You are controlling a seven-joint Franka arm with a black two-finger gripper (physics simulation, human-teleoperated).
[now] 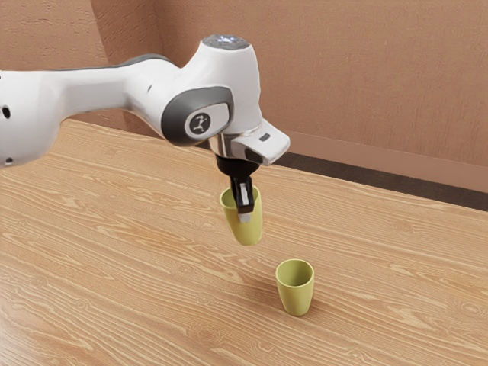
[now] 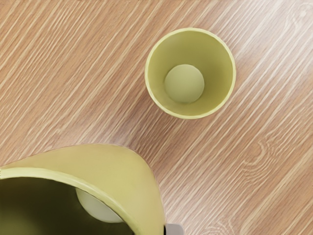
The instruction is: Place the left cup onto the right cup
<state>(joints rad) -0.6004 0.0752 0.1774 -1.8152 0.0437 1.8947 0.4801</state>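
- Gripper (image 1: 241, 213): clamped on the rim wall of the held cup (image 1: 252, 229). One finger shows on the outer face; the other is judged to be inside the mouth.
- Held cup: aloft, clear of the table (image 1: 114, 252), mouth up, leaning slightly.
- Standing cup (image 1: 295, 288): upright on the table, mouth open, toward the exterior view's right of the held cup and apart from it.
- Wrist view: the held cup (image 2: 98, 166) sits just under the hand. The standing cup (image 2: 190, 73) is off to one side, so the two are not yet aligned.
- Risk 1: descent before alignment. The held base would strike the standing rim and tip or push that cup, which looks light.
- Risk 2: the lean. A tilted base may catch one side of the rim and jam or sit crooked.
- Risk 3: a one-wall grip. The cup may swing or slip between the fingers during travel.
- Risk 4: release from too high. The cup could bounce out or topple both.
- Surroundings: wood-grain table, plain wall (image 1: 366, 69) behind.
- Obstructions: none noted between the two cups.
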